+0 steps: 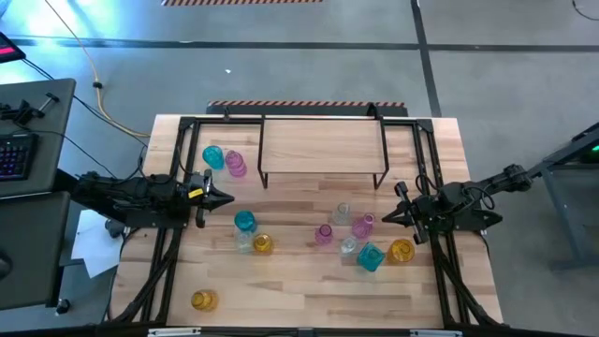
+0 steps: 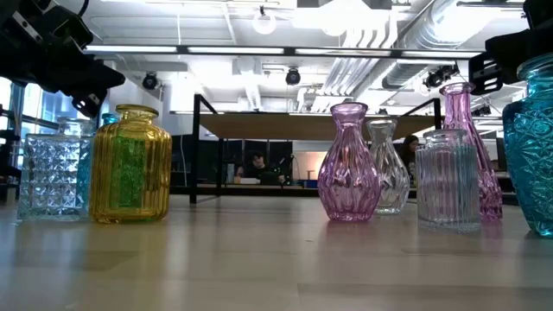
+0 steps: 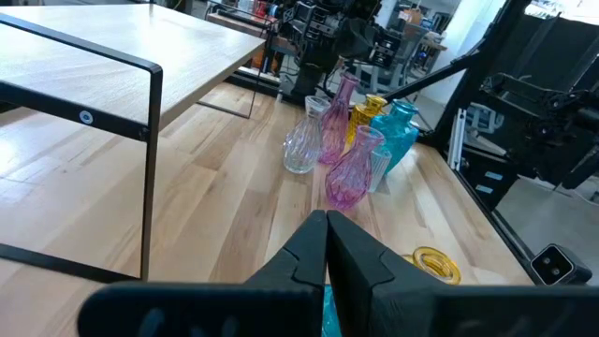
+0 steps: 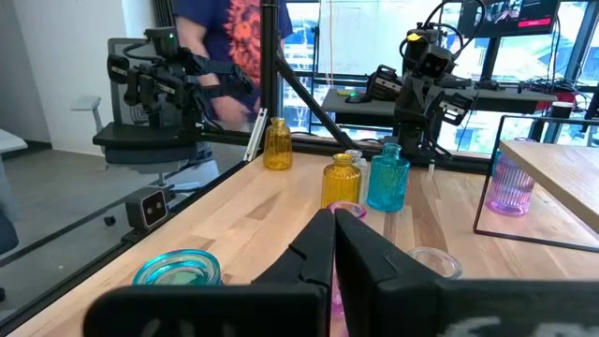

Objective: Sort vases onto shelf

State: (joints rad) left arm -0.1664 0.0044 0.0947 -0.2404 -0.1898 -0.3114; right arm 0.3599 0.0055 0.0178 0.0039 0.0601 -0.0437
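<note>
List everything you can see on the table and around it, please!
teal vases: three, teal-blue, one left of the shelf, one table middle-left, one near the right gripper
pink vases: three, pink-purple, one left of the shelf, two middle-right
yellow vases: three, amber, front-left corner, middle-left, near the right gripper
clear vases: three, colourless, one middle-left, two middle-right
shelf: one, light wood on black legs, back of table
table: one, light wood
people: at least two, one behind the table, one beyond its front-left corner
left gripper: shut, left side
right gripper: shut, right side
</note>
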